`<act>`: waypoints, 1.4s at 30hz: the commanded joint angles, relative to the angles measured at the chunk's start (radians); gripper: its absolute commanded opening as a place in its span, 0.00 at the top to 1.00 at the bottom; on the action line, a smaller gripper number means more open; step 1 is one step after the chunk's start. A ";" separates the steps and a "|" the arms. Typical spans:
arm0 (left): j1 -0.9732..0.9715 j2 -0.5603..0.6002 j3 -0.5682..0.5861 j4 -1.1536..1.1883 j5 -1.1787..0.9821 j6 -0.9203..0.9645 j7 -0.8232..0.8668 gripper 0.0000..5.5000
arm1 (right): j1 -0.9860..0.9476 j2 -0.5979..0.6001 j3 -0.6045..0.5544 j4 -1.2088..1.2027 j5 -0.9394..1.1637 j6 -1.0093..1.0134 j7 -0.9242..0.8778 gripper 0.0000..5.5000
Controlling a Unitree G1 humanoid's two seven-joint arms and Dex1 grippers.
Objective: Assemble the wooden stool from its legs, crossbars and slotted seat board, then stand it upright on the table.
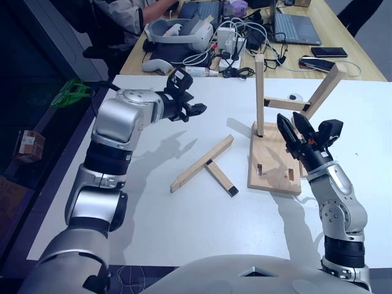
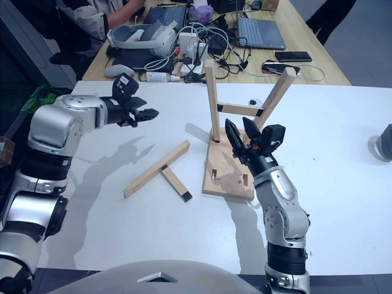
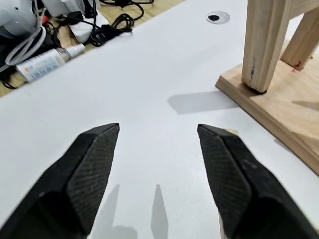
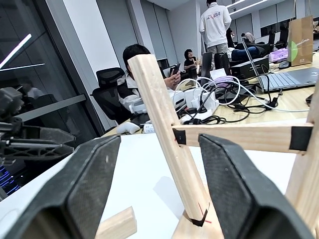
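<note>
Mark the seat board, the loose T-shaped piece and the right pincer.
seat board [image 1: 272, 180], left eye view, bare top surface
loose T-shaped piece [image 1: 197, 167], left eye view, middle of long bar
right pincer [image 1: 288, 119], left eye view, between its fingertips

Plywood seat board [image 1: 274, 177] lies flat on the white worktop [image 1: 184, 226], with a couple of empty slots showing. One leg [image 1: 260, 92] stands upright in its far corner. A second leg [image 1: 325, 89] leans outward, tied to the first by a crossbar [image 1: 283, 104]. Just left of the board, a T-shaped piece lies flat: long stick [image 1: 202, 163] plus short black-tipped stub [image 1: 222, 179].
</note>
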 commanded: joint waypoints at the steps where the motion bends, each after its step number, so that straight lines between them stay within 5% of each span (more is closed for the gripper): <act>1: -0.150 -0.025 -0.071 0.192 0.022 0.020 -0.133 0.47 | -0.016 0.016 0.003 0.020 -0.023 0.020 -0.048 0.48; 12: -0.336 -0.162 -0.175 0.521 0.072 0.067 -0.386 0.47 | -0.117 -0.045 0.060 0.095 -0.165 0.297 -0.185 0.48; 15: -0.280 -0.070 -0.189 0.321 0.051 0.106 -0.456 0.47 | -0.127 -0.072 0.083 0.056 -0.158 0.336 -0.135 0.48; 20: 0.004 0.291 -0.229 -0.265 0.020 0.164 -0.536 0.47 | -0.100 -0.078 0.051 0.046 -0.155 0.354 -0.114 0.48; 25: 0.216 0.356 -0.225 -0.550 -0.035 0.298 -0.447 0.47 | -0.092 -0.083 0.040 0.050 -0.162 0.350 -0.111 0.48; 33: 0.299 0.301 -0.223 -0.556 0.027 0.329 -0.191 0.47 | -0.166 -0.141 -0.050 0.116 -0.195 0.299 -0.109 0.48; 42: 0.383 0.261 -0.175 -0.612 -0.046 0.407 -0.104 0.47 | -0.243 -0.244 -0.130 0.369 -0.283 0.218 -0.120 0.48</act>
